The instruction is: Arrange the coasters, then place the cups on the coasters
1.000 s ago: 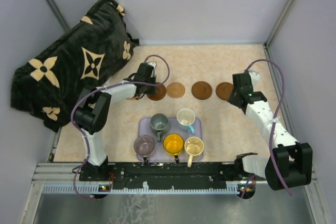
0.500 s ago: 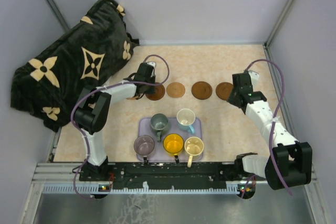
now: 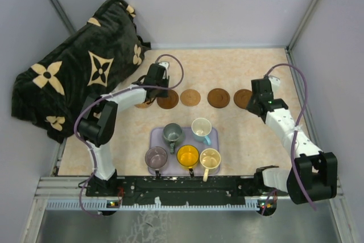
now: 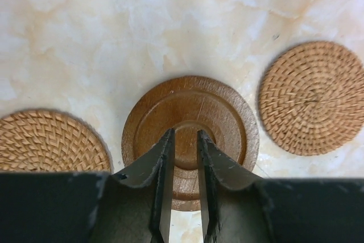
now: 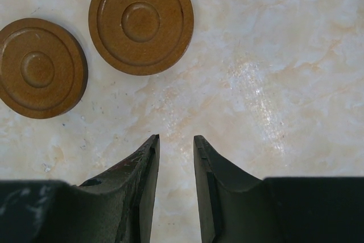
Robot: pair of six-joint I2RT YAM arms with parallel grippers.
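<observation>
Five coasters lie in a row on the marble table: a woven one (image 3: pixel 143 104) half under my left arm, a dark wooden one (image 3: pixel 168 99), a woven tan one (image 3: pixel 190 97), and two dark ones (image 3: pixel 218 97) (image 3: pixel 243 98). My left gripper (image 3: pixel 161 91) (image 4: pixel 185 132) hovers over the far half of the dark wooden coaster (image 4: pixel 190 112), its jaws a narrow gap apart with nothing between them. Woven coasters (image 4: pixel 313 98) (image 4: pixel 48 140) flank it. My right gripper (image 3: pixel 256 105) (image 5: pixel 175 136) is open over bare table, near two dark coasters (image 5: pixel 141 21) (image 5: pixel 40 66). Five cups stand on the lavender tray (image 3: pixel 152 135).
The cups are purple-grey (image 3: pixel 156 156), grey-green (image 3: pixel 172 134), yellow-orange (image 3: pixel 187 155), cream (image 3: pixel 209 158) and light blue (image 3: pixel 201 128). A black blanket with tan flowers (image 3: pixel 79 66) is heaped at the back left. Grey walls enclose the table.
My left gripper's jaws have parted slightly and its wrist has drawn back a little; the dark wooden coaster beneath shifted slightly left. The right arm has not moved.
</observation>
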